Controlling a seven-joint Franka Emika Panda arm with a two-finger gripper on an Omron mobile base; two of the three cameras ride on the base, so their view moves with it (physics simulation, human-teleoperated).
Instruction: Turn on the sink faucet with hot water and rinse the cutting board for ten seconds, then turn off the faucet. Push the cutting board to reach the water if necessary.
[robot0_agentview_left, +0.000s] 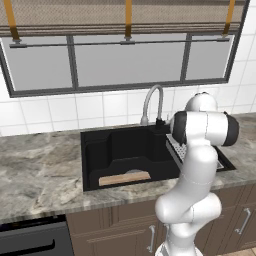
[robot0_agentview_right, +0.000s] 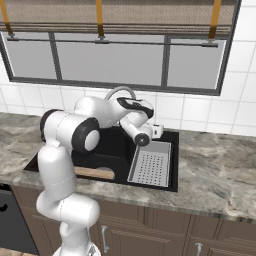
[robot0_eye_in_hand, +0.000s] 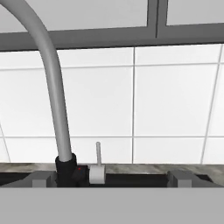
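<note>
Faucet spout tip cut off; cutting board partly hidden.

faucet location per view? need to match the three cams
Left base view: faucet upper centre, arching behind the sink.
Right base view: its spout arcs just above the arm, left of centre.
Hand view: spout up the left side, dark base at lower left.
Shared landmark: white tiled wall behind it.
</note>
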